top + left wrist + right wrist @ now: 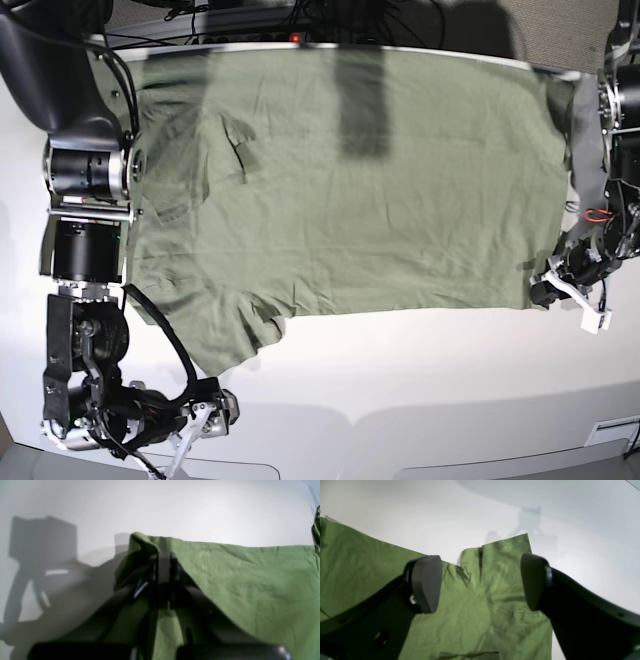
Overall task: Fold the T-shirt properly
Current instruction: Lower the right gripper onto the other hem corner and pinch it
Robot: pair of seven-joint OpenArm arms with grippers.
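The green T-shirt (350, 200) lies spread flat on the white table (420, 390), with one short sleeve (225, 340) pointing toward the front left. My left gripper (163, 560) is shut on a corner of the shirt's hem, and the fabric (250, 580) rises in a small peak around its fingertips; in the base view this gripper (546, 292) sits at the shirt's front right corner. My right gripper (480, 580) stands open high above the sleeve (495, 562), one pad (426, 582) on each side and nothing between them. In the base view it (210, 412) hangs near the front left.
Cables and a power strip (290, 36) run along the table's back edge behind the shirt. The right arm's column (85, 200) stands at the left edge beside the shirt's shoulder. The table's front edge (400, 440) is close to my right gripper.
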